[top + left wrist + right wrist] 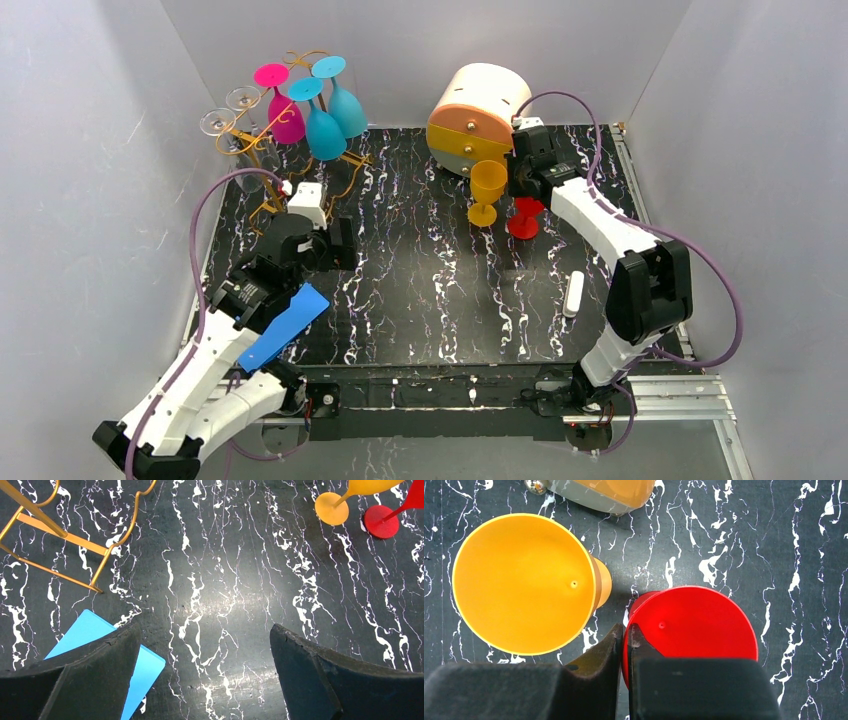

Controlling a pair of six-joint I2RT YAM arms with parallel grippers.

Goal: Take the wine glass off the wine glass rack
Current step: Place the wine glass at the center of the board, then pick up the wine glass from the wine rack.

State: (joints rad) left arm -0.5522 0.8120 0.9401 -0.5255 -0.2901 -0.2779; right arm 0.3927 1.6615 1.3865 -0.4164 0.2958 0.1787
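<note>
The gold wire wine glass rack [262, 150] stands at the back left, its base also in the left wrist view [60, 536]. A pink glass [284, 115], two blue glasses [326, 130] and clear glasses [228, 128] hang upside down on it. A red wine glass [696, 622] stands upright on the table beside a yellow wine glass [521, 582]. My right gripper [628, 632] is shut on the red glass's rim, one finger inside the bowl and one outside. My left gripper [204, 632] is open and empty over the table, to the right of the rack's base.
A round cream-and-orange drawer box [478, 115] sits at the back centre, just behind the two standing glasses [488, 185]. A blue card [285, 325] lies under the left arm. A small white object [573, 294] lies at the right.
</note>
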